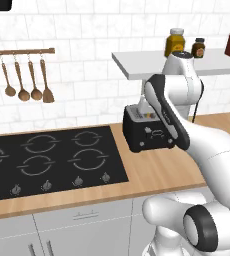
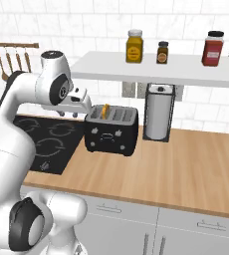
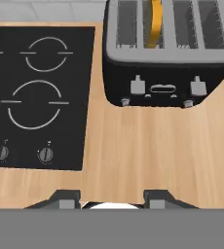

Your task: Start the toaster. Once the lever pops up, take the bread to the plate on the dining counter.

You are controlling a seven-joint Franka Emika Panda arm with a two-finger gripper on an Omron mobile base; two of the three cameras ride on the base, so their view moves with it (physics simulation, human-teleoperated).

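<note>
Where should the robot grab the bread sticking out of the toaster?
Best by the top edge of the bread, coming straight down from above. It stands upright in a slot of the toaster, so just that upper part pokes out; the rest is hidden inside. The fingers should probably pinch its two flat faces, since it's thin that way. The gripper is empty now.

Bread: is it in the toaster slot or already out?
In. The bread stands upright in one slot of the toaster, its top edge poking above the rim; the hand holds nothing.
</note>
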